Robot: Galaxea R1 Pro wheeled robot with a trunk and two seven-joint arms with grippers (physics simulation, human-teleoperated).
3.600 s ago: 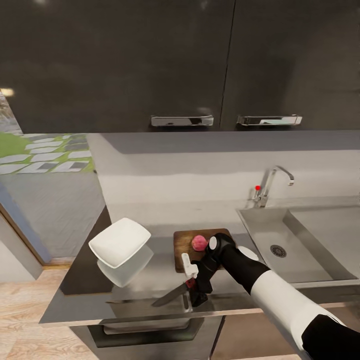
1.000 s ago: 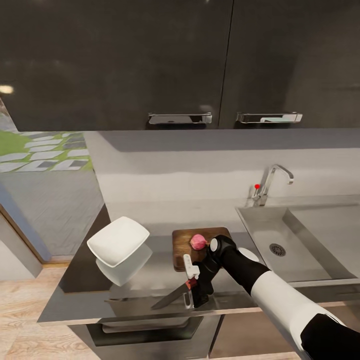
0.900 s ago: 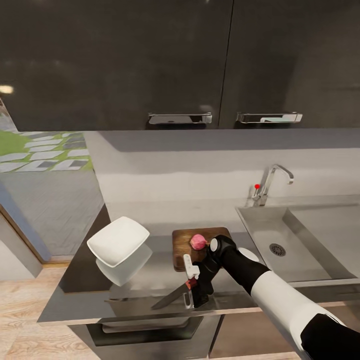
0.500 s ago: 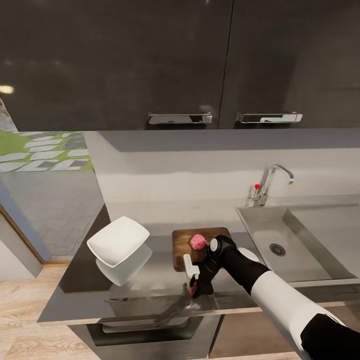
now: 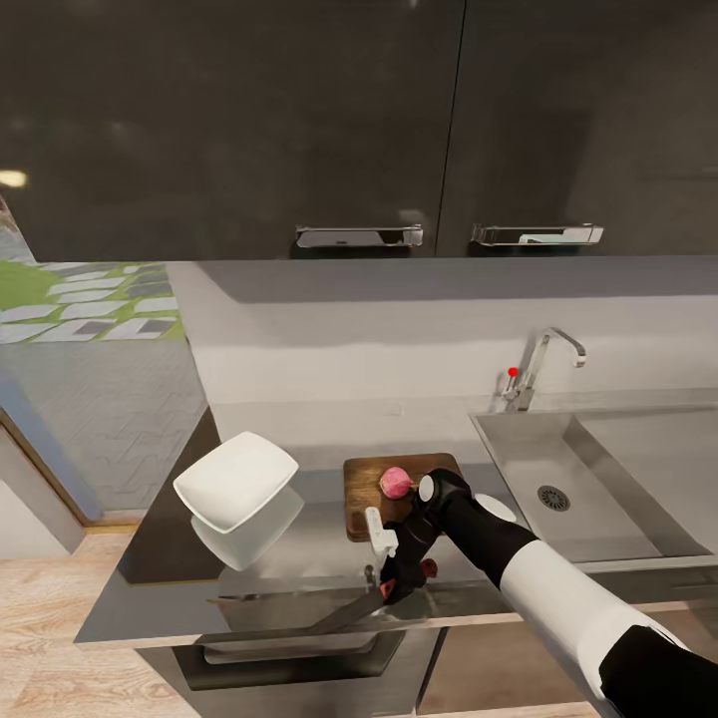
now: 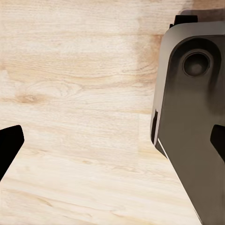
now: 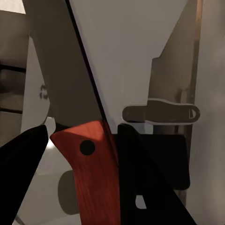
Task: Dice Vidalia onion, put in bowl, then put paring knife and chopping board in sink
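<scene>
Kitchen, dark upper cabinets [image 5: 299, 120], glossy grey counter [image 5: 150, 588] with steel sink [image 5: 618, 479] and faucet [image 5: 543, 364] to the right. Wooden chopping board [image 5: 364, 499] lies on the counter left of the sink, pink-red Vidalia onion [image 5: 396, 483] sitting whole on it near its back edge. White square bowl [image 5: 236, 481] on the counter left of the board, well apart from it, its reflection below. Right arm reaches in over the counter's front edge; right claw [image 5: 394, 583] clamped on the paring knife [image 5: 349, 610], red handle between the fingers, blade angled down-left near the counter edge. Right wrist view: red handle [image 7: 93, 173] with dark rivet pinned between black fingers [image 7: 140, 183], grey blade [image 7: 61, 70] running away from camera. Left wrist view: left claw [image 6: 112, 145] jaws apart, holding nothing, pale wood floor [image 6: 75, 93] and the robot's dark base [image 6: 192, 117] beyond.
</scene>
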